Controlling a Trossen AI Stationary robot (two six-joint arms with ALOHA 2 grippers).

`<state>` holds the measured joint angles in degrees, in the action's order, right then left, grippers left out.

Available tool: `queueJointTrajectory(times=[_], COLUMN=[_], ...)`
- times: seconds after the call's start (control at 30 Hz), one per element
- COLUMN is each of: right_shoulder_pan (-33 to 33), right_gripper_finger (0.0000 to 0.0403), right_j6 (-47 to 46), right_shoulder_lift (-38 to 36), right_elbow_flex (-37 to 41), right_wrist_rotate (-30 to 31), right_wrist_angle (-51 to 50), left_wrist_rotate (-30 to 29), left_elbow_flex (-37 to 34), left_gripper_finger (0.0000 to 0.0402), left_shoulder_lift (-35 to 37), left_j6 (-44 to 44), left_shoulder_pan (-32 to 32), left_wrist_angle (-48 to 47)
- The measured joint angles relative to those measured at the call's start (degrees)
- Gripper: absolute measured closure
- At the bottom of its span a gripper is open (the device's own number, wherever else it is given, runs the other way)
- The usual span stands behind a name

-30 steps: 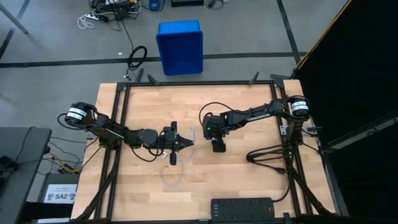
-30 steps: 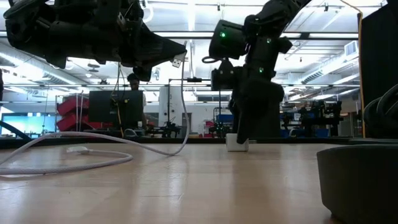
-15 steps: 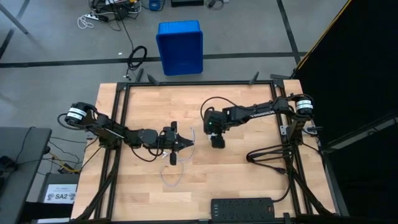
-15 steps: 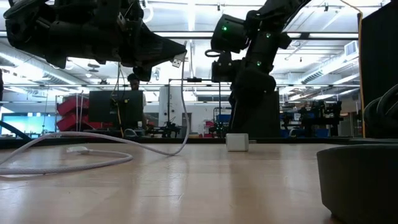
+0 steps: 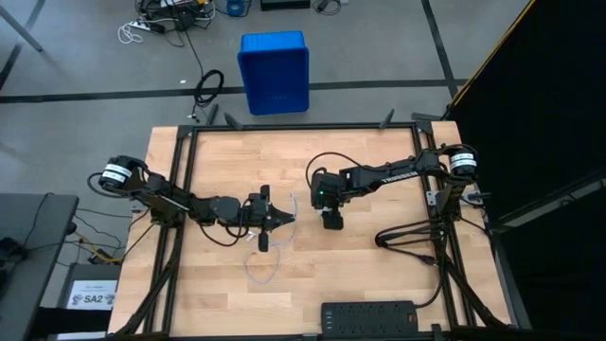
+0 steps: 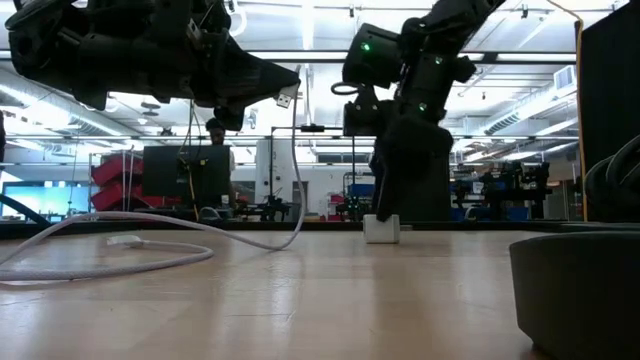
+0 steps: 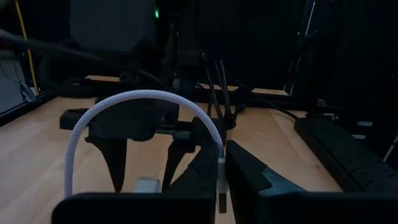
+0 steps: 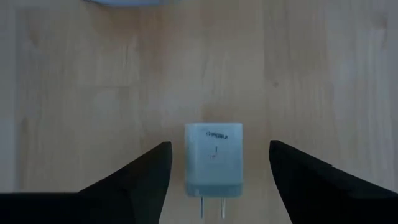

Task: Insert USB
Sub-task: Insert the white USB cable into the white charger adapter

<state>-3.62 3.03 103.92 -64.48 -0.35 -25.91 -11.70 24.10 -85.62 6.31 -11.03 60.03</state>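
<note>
The USB is a thin whitish braided cable; its loose loops lie on the table (image 5: 260, 270) (image 6: 130, 250). My left gripper (image 5: 284, 218) (image 7: 221, 177) hovers over the table's middle, shut on the USB's plug end. The small white cube adapter (image 8: 213, 158) (image 6: 381, 229) lies on the wood, prongs showing. My right gripper (image 5: 331, 221) (image 8: 214, 180) is open just above it, one finger on each side, touching nothing. In the high view that gripper hides the adapter. My left gripper pinches the USB's plug (image 7: 221, 186) between its two fingers, which lie level and point toward the table's right. The plug's tip (image 6: 285, 98) sticks out past the fingers, lifted clear. The cable (image 7: 137, 99) arches back from the hold and hangs slack to the table.
A black power strip (image 5: 369, 315) lies along the near edge, and its thick black cord (image 5: 407, 235) loops by the right frame. A blue bin (image 5: 275, 71) stands on the floor beyond the far edge. Bare wood (image 5: 237, 161) lies around both grippers.
My right gripper has risen a little from the white adapter and come back down toward it. The adapter and the cable have stayed where they were.
</note>
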Motion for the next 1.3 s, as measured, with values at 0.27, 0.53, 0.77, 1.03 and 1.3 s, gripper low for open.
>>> queueJointTrajectory(times=[0.27, 0.53, 0.77, 1.03, 1.3], right_shoulder_pan=[0.4, 0.61, -0.04, -0.04, -0.26], right_gripper_finger=[0.0167, 0.0158, 0.0161, 0.0158, 0.0158], right_j6=[-0.45, -0.09, 0.07, 0.13, 0.17], right_shoulder_lift=[-0.25, -0.81, -0.81, -0.81, -0.81], right_elbow_flex=[0.22, -1.02, -0.71, -0.71, -0.88], right_wrist_rotate=[0.19, 0.25, 1.67, 1.67, 1.48], right_wrist_angle=[-0.61, -0.48, -0.98, -0.83, -1.04], left_wrist_rotate=[-0.02, -0.02, 0.07, 0.27, 0.26], left_elbow_flex=[0.02, 0.04, 0.04, 0.04, 0.04], left_gripper_finger=[0.0402, 0.0401, 0.0402, 0.0401, 0.0401], left_shoulder_lift=[-0.02, 0.0, 0.0, 0.0, 0.0], left_j6=[0.0, 0.0, 0.0, 0.0, -0.02], left_shoulder_pan=[0.0, 0.0, 0.0, 0.0, 0.0], left_wrist_angle=[0.0, -0.34, -0.42, -0.44, -0.5])
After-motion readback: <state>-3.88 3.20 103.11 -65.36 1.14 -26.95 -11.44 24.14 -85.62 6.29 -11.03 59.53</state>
